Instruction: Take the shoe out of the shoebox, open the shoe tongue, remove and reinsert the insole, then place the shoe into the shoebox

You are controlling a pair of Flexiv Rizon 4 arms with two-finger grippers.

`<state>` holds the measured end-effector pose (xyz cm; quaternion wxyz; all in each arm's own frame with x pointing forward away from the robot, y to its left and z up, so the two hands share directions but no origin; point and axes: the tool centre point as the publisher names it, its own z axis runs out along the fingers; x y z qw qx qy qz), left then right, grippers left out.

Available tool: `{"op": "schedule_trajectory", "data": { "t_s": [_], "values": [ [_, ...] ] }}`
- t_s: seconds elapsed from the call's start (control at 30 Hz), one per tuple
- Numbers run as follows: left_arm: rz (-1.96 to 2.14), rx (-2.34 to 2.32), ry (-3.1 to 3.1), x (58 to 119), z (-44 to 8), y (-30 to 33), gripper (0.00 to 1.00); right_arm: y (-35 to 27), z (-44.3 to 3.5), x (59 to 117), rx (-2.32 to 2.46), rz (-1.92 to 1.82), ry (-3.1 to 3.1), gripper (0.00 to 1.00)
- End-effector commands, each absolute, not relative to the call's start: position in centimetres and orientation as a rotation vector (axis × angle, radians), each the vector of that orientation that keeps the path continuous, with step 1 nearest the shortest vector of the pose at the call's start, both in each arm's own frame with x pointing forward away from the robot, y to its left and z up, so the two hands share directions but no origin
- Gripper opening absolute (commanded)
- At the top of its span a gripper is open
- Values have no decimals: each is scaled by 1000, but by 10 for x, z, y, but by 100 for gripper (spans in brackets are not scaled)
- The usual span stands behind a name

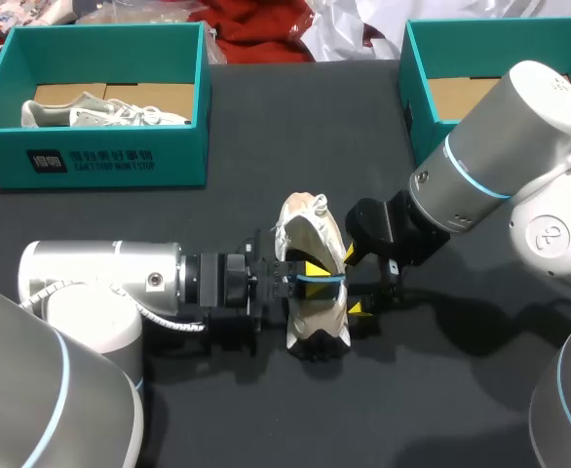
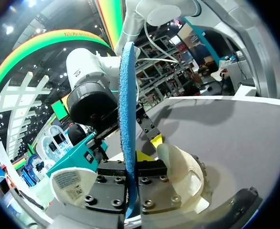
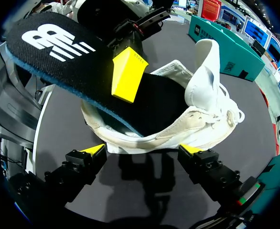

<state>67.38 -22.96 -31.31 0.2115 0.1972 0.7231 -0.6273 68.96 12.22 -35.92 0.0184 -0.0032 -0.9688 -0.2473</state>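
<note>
Black insole (image 2: 127, 119) pinched in left claw (image 2: 130, 162), shoe (image 3: 207, 119) ahead of right claw (image 3: 142, 150)

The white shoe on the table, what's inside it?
A black insole, one end tucked inside, the other sticking out in the left gripper. It hides the floor and heel of the shoe.

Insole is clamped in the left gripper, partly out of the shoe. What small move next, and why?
Probably ease the right gripper forward and shut it on the shoe. The left gripper pinches the insole, one end of it in the shoe, while the right gripper is open just short of the shoe, so nothing steadies it.
</note>
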Motion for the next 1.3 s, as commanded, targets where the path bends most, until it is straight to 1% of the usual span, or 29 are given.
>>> {"op": "schedule_trajectory", "data": {
  "t_s": [0.03, 0.47, 0.73, 0.77, 0.83, 0.9, 0.93, 1.07, 1.2, 1.3],
  "values": [
    [-1736, 544, 2014, 679, -319, -232, 0, 123, -360, 688, -12, -767, -3012, 100],
    [-1711, 500, 2053, 694, -338, -227, 0, 123, -360, 688, -12, -767, -3012, 100],
    [-1706, 508, 2043, 693, -335, -227, 0, 123, -360, 688, -12, -767, -3012, 100],
    [-1710, 512, 2038, 692, -334, -227, 5, 123, -360, 688, -12, -767, -3012, 100],
    [-1711, 522, 2031, 689, -331, -228, 22, 123, -360, 688, -12, -767, -3012, 100],
    [-1714, 529, 2020, 686, -328, -228, 32, 123, -360, 688, -12, -767, -3012, 100],
    [-1715, 533, 2015, 685, -326, -228, 34, 123, -360, 688, -12, -767, -3012, 100],
    [-1705, 575, 1976, 676, -318, -228, 37, 123, -360, 688, -12, -767, -3012, 100],
    [-1697, 614, 1944, 667, -310, -228, 35, 123, -360, 688, -12, -767, -3012, 100],
    [-1672, 639, 1925, 662, -305, -230, 31, 123, -360, 688, -12, -767, -3012, 100]
  ]
}}
